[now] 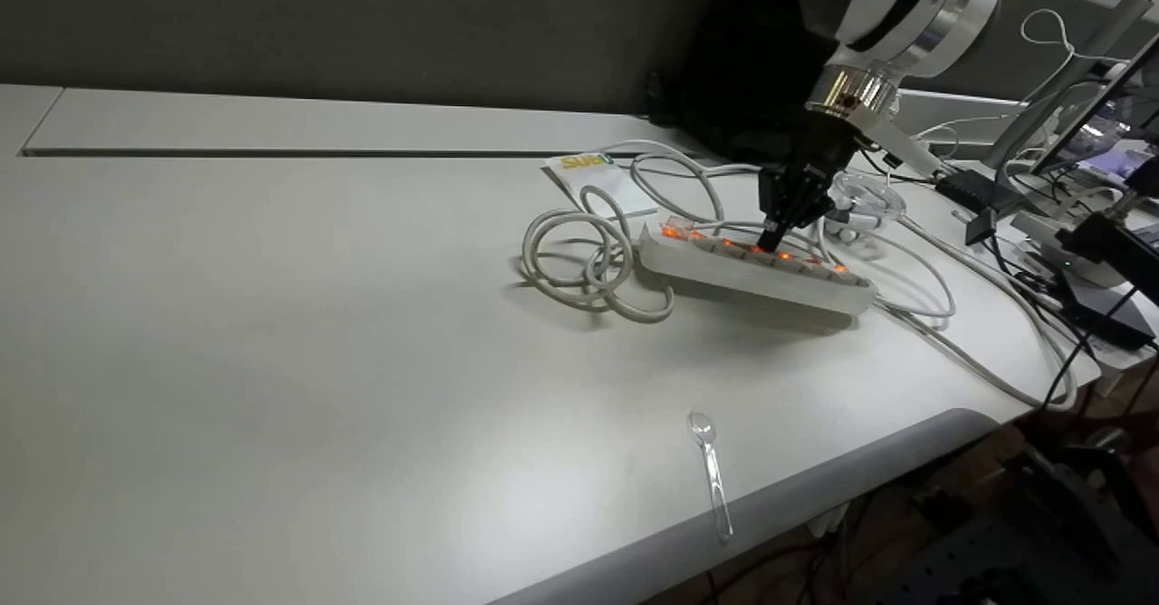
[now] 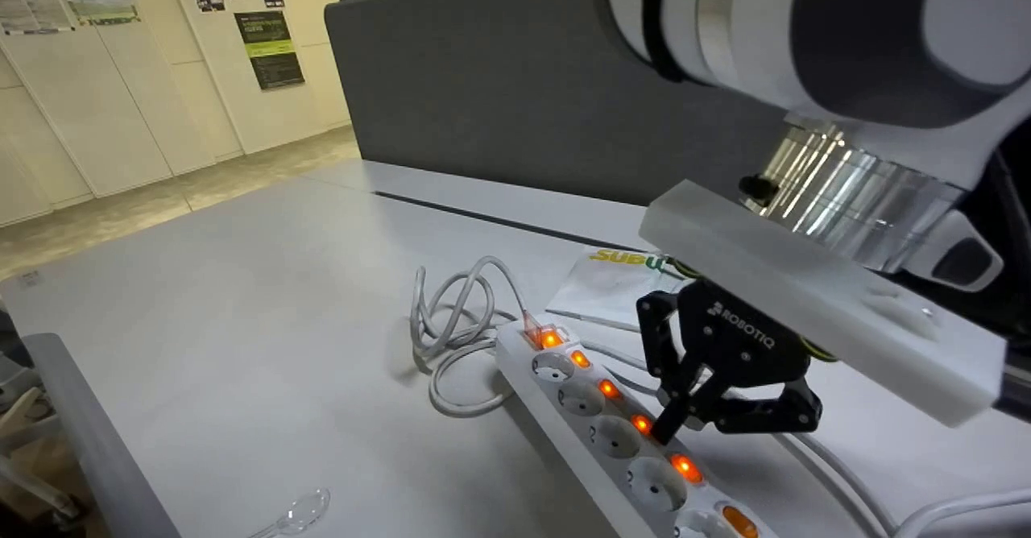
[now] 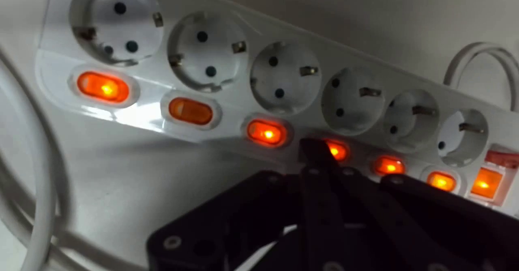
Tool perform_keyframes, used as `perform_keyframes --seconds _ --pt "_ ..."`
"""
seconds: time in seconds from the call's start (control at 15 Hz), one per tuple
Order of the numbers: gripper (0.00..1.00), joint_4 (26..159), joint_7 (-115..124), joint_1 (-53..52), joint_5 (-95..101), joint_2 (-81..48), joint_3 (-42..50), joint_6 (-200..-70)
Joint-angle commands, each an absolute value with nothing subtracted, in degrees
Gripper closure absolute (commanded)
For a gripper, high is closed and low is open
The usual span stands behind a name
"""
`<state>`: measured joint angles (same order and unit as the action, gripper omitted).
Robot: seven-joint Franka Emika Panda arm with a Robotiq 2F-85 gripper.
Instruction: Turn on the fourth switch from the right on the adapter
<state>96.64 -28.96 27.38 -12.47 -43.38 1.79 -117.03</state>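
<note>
The white adapter (image 1: 756,281) lies on the table, in both exterior views (image 2: 564,453) and across the wrist view (image 3: 231,109). It has a row of round sockets beside a row of orange switches. In the wrist view one switch, second from the left, is dim (image 3: 190,111); the others glow. My gripper (image 3: 320,153) is shut with nothing seen between its fingers. Its tip partly covers the glowing switch fourth from the right (image 3: 337,151). In both exterior views the gripper (image 1: 768,241) (image 2: 667,427) points down onto the switch row. I cannot tell whether it presses the switch.
A coiled white cable (image 1: 575,265) lies at the adapter's end. A Subway paper (image 1: 602,187) and a clear plastic cup (image 1: 865,202) lie behind it. A clear spoon (image 1: 711,469) lies near the table's front edge. A dark partition (image 1: 362,25) stands at the back.
</note>
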Motion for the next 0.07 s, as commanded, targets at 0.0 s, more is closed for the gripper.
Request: perform_keyframes --seconds 0.0 --pt "1.0 91.36 -28.44 27.68 -12.46 -47.35 2.58 -110.3"
